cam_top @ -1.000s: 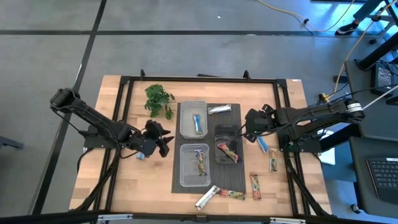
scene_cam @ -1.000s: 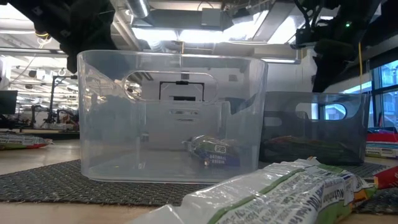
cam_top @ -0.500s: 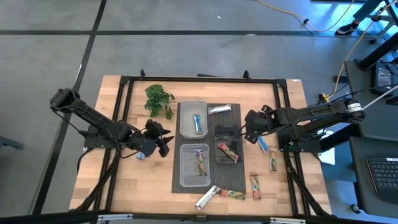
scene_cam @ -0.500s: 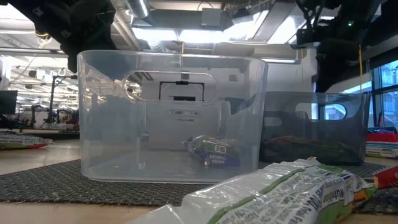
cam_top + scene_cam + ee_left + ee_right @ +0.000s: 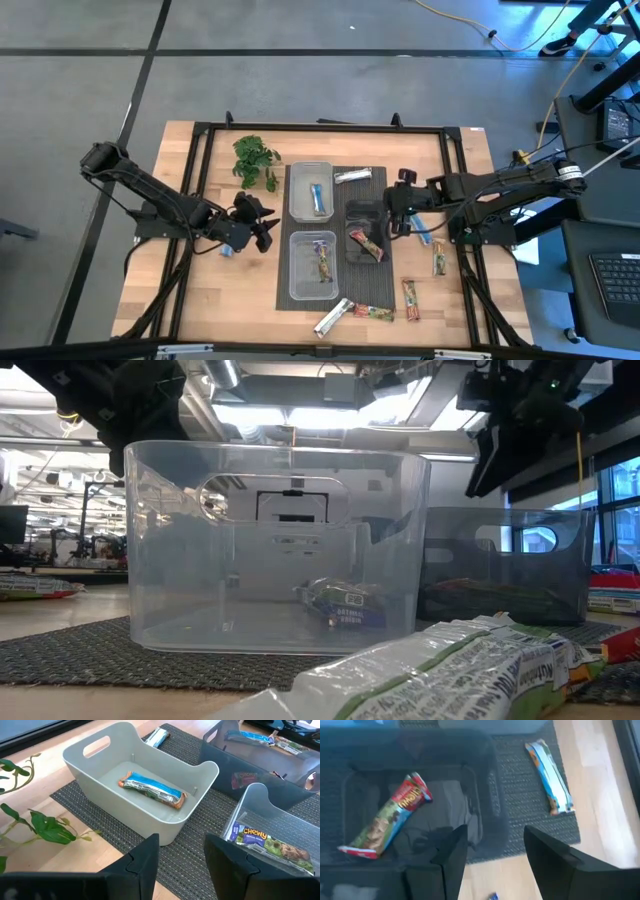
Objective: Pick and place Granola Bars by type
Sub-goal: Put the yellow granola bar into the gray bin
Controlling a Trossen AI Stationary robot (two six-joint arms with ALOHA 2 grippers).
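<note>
Three tubs stand on a dark mat [image 5: 385,190]. The far pale tub [image 5: 87,767] holds a blue bar [image 5: 152,791]. The near clear tub [image 5: 295,285] holds a green bar [image 5: 270,845]. The dark tub [image 5: 487,795] holds a red bar [image 5: 387,822]. Loose bars lie around: silver ones [image 5: 352,176] [image 5: 332,317], a blue one [image 5: 424,231], and red-green ones [image 5: 373,312] [image 5: 410,299] [image 5: 440,258]. My left gripper [image 5: 265,222] is open and empty, left of the tubs. My right gripper [image 5: 393,207] is open and empty, at the dark tub's right side, above its rim.
A leafy green sprig [image 5: 255,160] lies at the far left of the tubs. A small blue object [image 5: 226,250] lies on the wood beside my left gripper. A black frame [image 5: 320,128] rims the table.
My right gripper has gone a little toward the table's left edge, toward the dark tub. In the low view it has come farther into the picture, above that tub. The bars and tubs lie as before.
</note>
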